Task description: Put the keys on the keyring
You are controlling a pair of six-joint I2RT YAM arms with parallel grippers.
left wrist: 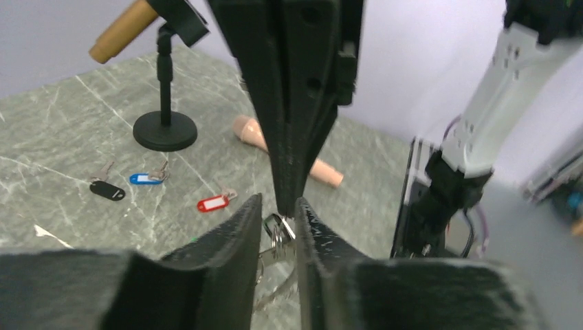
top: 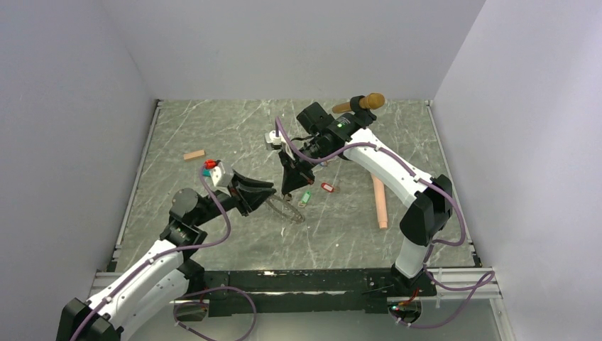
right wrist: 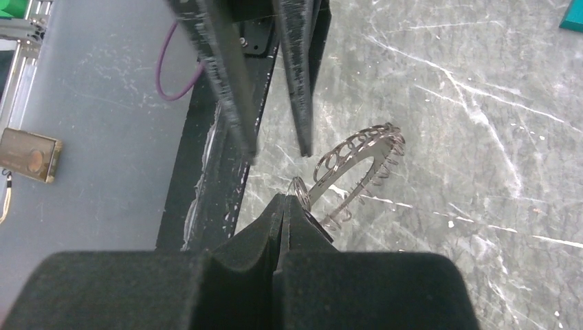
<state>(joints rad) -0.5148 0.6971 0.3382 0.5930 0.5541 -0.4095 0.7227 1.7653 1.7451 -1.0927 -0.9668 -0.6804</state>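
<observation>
We see the left gripper (left wrist: pixel 278 206) with its jaws a little apart, a narrow gap between the two black fingers, and nothing that we can make out is clamped in them. In that gap hangs a small silvery loop (left wrist: pixel 277 232); we cannot tell whether either finger touches it. The right gripper (right wrist: pixel 284 201) points down at a slant into the same spot with its fingers pressed together, and the near end of the keyring (right wrist: pixel 340 175) meets its tips, so it appears pinched there. From that end the keyring slants away across the grey marbled table (top: pixel 213 128), its jagged rim hanging above the surface at the far side. The two grippers stand tip to tip, just beside each other, near the middle of the table. The keys (left wrist: pixel 212 203) lie loose on the table, apart from the ring. The green-tagged key (top: pixel 305 198) is just beside the right gripper, the red-tagged key a bit farther out, and the blue-tagged key (left wrist: pixel 145 179) and the black-tagged key (left wrist: pixel 107 190) lie close together beyond it. Behind them we see a microphone stand (left wrist: pixel 165 130) with a round black base. A pink microphone (left wrist: pixel 289 148) lies flat near it. A tan block (top: pixel 194 155) sits well off to the left, and a teal block (right wrist: pixel 575 17) near it.
</observation>
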